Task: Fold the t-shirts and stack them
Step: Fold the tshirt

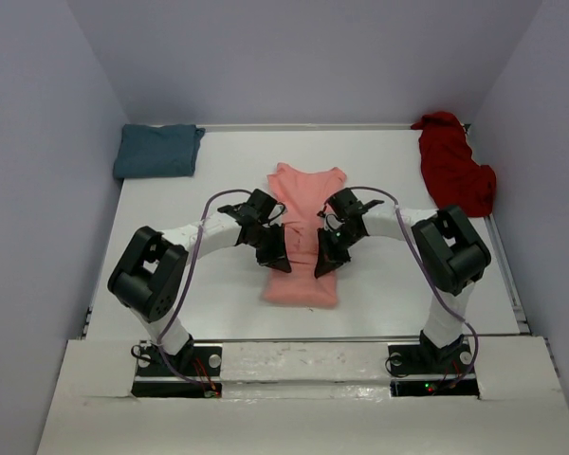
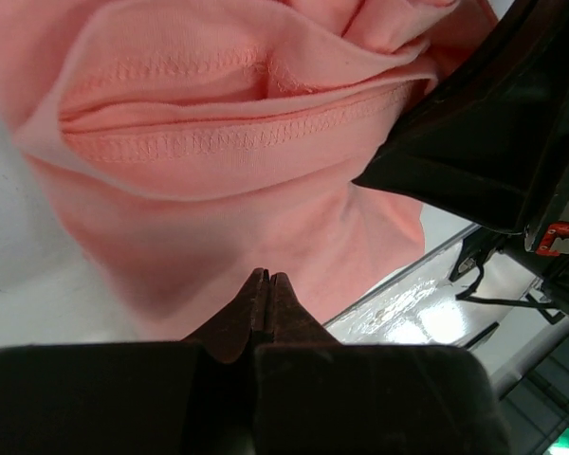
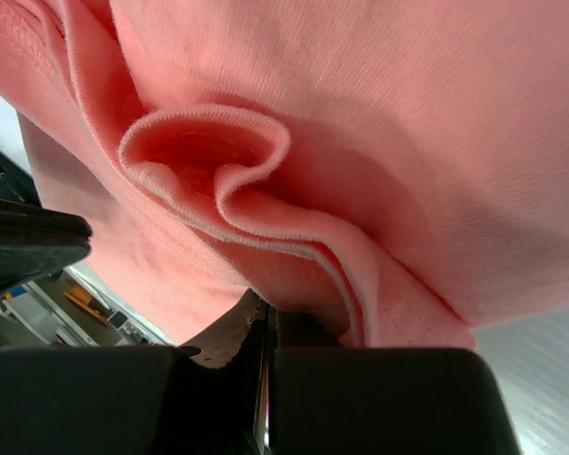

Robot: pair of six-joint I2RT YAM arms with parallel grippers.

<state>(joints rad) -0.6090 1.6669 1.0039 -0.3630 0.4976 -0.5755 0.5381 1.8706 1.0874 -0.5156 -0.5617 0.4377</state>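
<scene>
2 arms (image 1: 185, 237) elbows out, wrists in | jaws closed | at pink tee (image 1: 303, 284)

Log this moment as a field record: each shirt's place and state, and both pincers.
salmon-pink shirt: centre of the table, gathered into a long narrow strip between the arms
teal shirt: far left corner, compact, looks folded
dark red shirt: far right corner, crumpled heap
left pincer: shut, tips at the pink cloth, grip unclear
right pincer: shut, tips under a pink fold, grip unclear
stack: not begun
</scene>
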